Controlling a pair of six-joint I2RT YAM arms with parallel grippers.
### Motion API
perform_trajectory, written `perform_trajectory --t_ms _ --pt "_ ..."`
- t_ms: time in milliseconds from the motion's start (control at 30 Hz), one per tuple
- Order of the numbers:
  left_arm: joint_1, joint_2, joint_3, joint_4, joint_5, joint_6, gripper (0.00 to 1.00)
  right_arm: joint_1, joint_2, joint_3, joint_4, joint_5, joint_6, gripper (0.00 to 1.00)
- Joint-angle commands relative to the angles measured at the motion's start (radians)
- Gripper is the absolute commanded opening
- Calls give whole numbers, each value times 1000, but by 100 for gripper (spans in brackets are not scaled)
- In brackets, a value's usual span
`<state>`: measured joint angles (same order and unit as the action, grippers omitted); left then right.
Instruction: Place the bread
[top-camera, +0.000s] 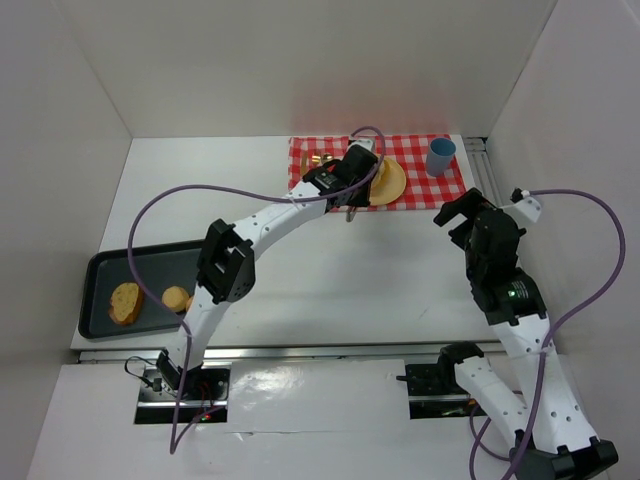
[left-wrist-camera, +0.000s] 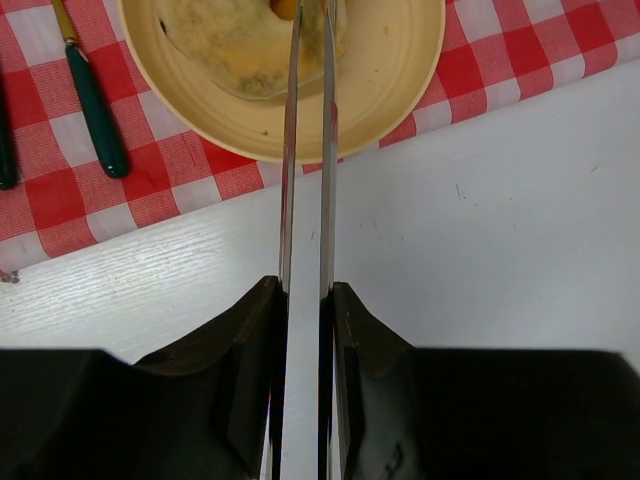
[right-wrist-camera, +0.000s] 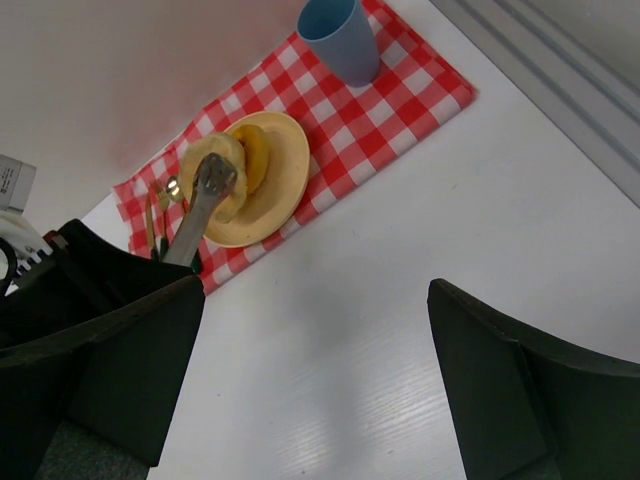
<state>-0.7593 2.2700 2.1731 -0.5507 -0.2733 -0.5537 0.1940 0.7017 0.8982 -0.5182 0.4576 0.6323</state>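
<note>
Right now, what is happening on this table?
The left gripper is shut on metal tongs, whose tips reach a piece of bread on the yellow plate on the red checked cloth. The right gripper hangs open, holding nothing. Two more bread pieces lie in the dark tray.

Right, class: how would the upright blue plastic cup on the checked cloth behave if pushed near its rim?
The blue plastic cup stands tall on a narrower base, so probably tips. It looks empty, so likely light. The red checked cloth might bunch.

Bright, even overhead light; soft shadows, sharp focus.
</note>
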Motion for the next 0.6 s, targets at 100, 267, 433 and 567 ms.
perform_trajectory --t_ms 100,267,433,567 --pt "0 -30 -2 52 34 -6 52 4 21 15 0 6 -13 100" --pt "0 -104 -53 43 25 14 56 4 30 -5 18 -13 -13 100" --pt "-21 -200 -114 34 -9 32 55 4 39 -15 27 -33 -13 100" --pt "-21 -239 -125 34 -20 32 55 4 39 -15 27 -51 -3 100"
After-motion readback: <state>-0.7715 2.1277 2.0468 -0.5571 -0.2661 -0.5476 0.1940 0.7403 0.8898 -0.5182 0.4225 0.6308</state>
